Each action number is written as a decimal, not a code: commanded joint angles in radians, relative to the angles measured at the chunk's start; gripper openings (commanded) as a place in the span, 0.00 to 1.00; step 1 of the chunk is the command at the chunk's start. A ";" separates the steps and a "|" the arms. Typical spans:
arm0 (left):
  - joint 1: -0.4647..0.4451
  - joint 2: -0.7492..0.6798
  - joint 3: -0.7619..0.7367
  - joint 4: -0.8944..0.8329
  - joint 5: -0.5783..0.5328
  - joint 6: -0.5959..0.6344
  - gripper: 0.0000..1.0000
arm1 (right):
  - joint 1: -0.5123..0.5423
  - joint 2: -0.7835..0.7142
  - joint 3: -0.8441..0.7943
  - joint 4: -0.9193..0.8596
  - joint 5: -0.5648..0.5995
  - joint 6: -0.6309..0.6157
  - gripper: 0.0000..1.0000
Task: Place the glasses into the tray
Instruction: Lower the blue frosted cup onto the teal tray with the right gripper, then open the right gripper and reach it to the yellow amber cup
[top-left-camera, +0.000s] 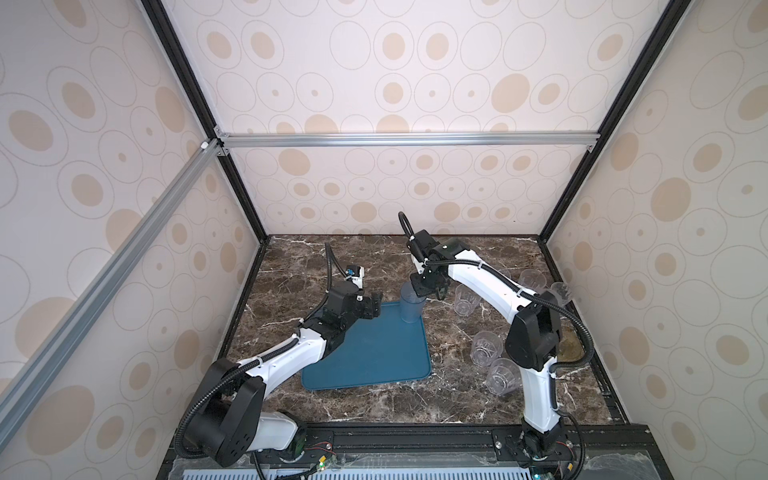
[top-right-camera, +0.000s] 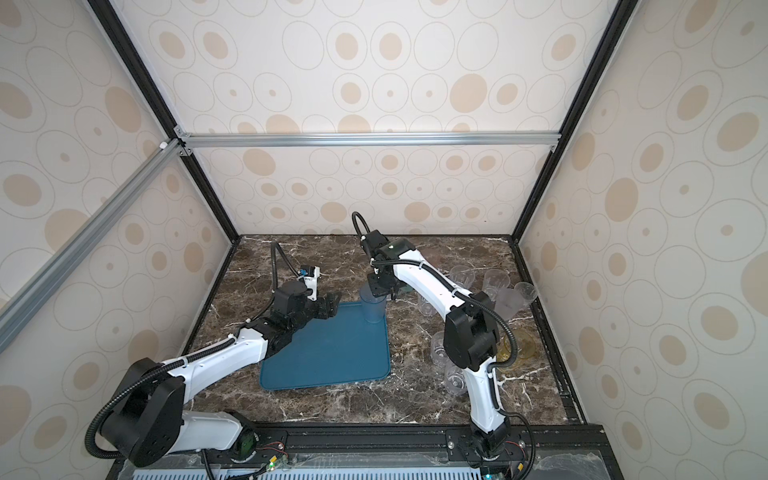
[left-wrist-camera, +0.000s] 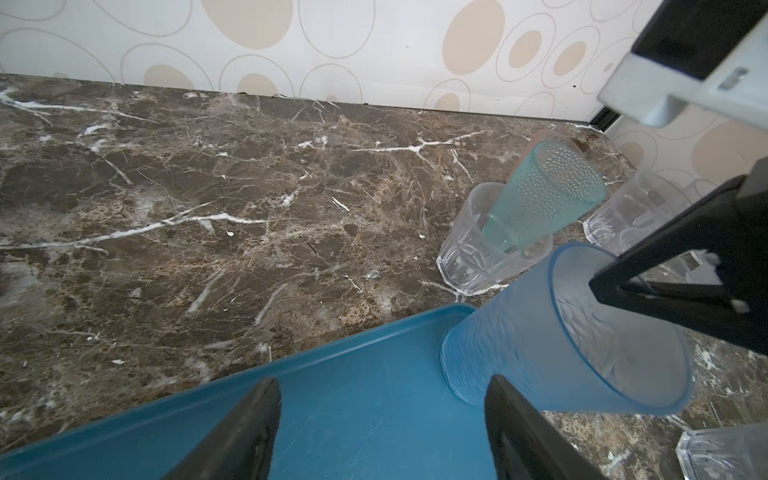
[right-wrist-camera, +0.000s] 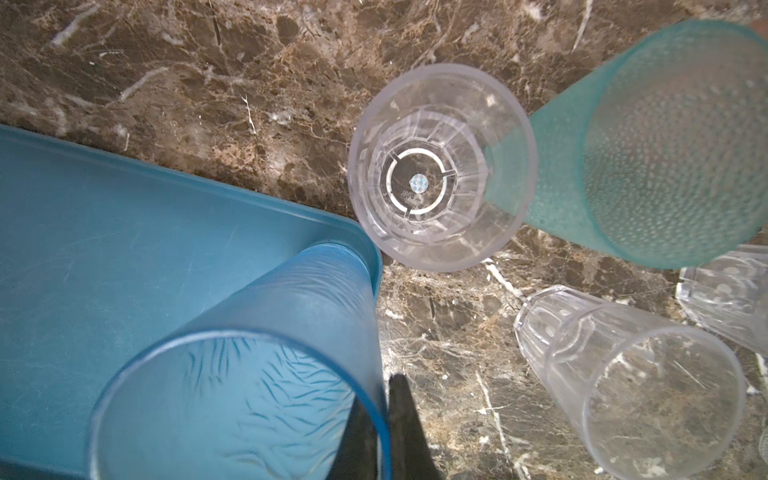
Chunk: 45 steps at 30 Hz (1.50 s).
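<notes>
A tall grey-blue glass (top-left-camera: 411, 308) (top-right-camera: 374, 308) (left-wrist-camera: 557, 332) (right-wrist-camera: 249, 374) stands with its base in the far right corner of the teal-blue tray (top-left-camera: 374, 357) (top-right-camera: 328, 361) (left-wrist-camera: 353, 399) (right-wrist-camera: 104, 224). My right gripper (top-left-camera: 420, 291) (top-right-camera: 381, 289) (right-wrist-camera: 384, 388) is shut on its rim, one finger inside and one outside. My left gripper (top-left-camera: 374, 306) (top-right-camera: 330, 305) (left-wrist-camera: 382, 384) hangs open over the tray's far left part with nothing between its fingers. Just past that corner, a teal-green glass (left-wrist-camera: 552, 195) (right-wrist-camera: 665, 145) stands behind a clear faceted glass (left-wrist-camera: 469, 253) (right-wrist-camera: 442, 166).
Several clear faceted glasses (top-left-camera: 484, 349) (top-left-camera: 503, 376) (top-right-camera: 496, 282) (right-wrist-camera: 623, 386) stand on the brown marble table (top-left-camera: 316, 274) right of the tray, around my right arm. A yellow-tinted thing (top-right-camera: 515, 345) lies behind that arm near the right wall. Patterned walls close in three sides.
</notes>
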 joint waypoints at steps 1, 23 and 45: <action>-0.009 0.006 0.041 -0.005 -0.013 0.021 0.77 | 0.020 0.019 0.034 -0.020 0.031 -0.018 0.04; -0.063 -0.040 0.177 -0.143 -0.213 0.131 0.76 | 0.013 -0.147 0.055 -0.136 0.049 0.084 0.42; -0.253 0.139 0.403 -0.204 -0.180 0.133 0.76 | -0.403 -0.633 -0.349 -0.388 0.197 0.204 0.50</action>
